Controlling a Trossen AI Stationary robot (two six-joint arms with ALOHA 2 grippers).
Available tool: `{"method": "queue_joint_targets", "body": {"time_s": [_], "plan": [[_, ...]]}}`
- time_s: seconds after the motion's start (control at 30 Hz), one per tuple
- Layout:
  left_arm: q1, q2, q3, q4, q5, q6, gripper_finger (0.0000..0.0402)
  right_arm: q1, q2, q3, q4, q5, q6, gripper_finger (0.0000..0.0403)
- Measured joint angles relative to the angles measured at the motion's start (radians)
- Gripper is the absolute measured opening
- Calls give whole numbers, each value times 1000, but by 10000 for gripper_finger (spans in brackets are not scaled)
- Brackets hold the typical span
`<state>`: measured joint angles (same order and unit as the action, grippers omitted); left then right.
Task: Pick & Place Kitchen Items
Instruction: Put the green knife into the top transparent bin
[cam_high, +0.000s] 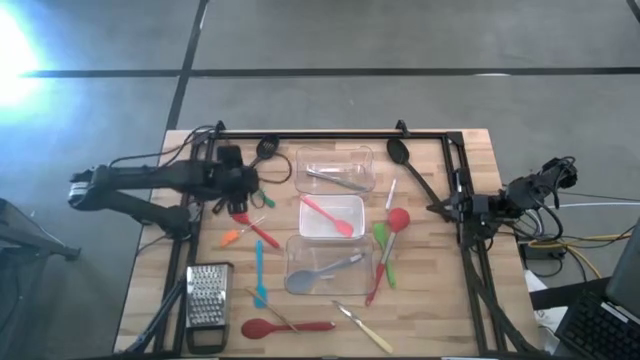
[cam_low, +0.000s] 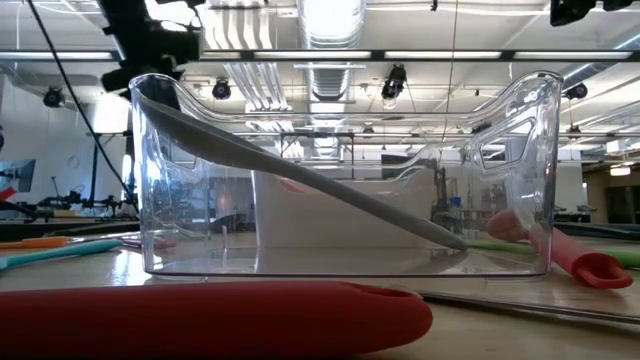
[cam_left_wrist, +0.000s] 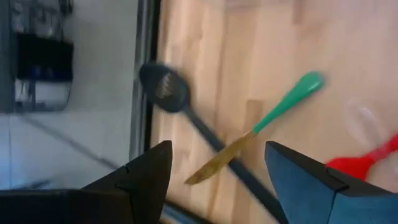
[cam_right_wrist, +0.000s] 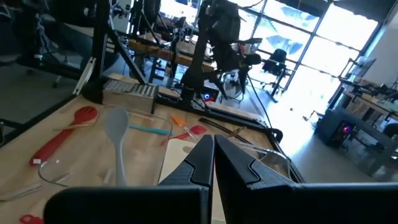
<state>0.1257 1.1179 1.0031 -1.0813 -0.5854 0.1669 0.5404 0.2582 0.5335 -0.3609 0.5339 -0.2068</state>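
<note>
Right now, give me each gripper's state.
Left gripper: open, empty, over the slotted spoon and green-handled knife.
Right gripper: shut, empty, at the table's right edge.

bright glare upper left overhead; left wrist view blurred.

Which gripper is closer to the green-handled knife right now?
Left. The left gripper hovers directly over the green-handled knife, fingers open; the right gripper waits at the table's opposite side.

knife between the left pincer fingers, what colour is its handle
Green-teal handle on the knife, with a gold-coloured blade; clearest in the left wrist view.
</note>
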Motion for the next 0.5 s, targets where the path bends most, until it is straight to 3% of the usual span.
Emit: {"method": "queue_joint_targets", "body": {"time_s": [0.17,0.5], "plan": [[111,132,19,-33,78,92,250,0,12,0,-1,97,112,8],[218,293,8,-26,153,291,216,0,13,0,-2,98,121,8]]}}
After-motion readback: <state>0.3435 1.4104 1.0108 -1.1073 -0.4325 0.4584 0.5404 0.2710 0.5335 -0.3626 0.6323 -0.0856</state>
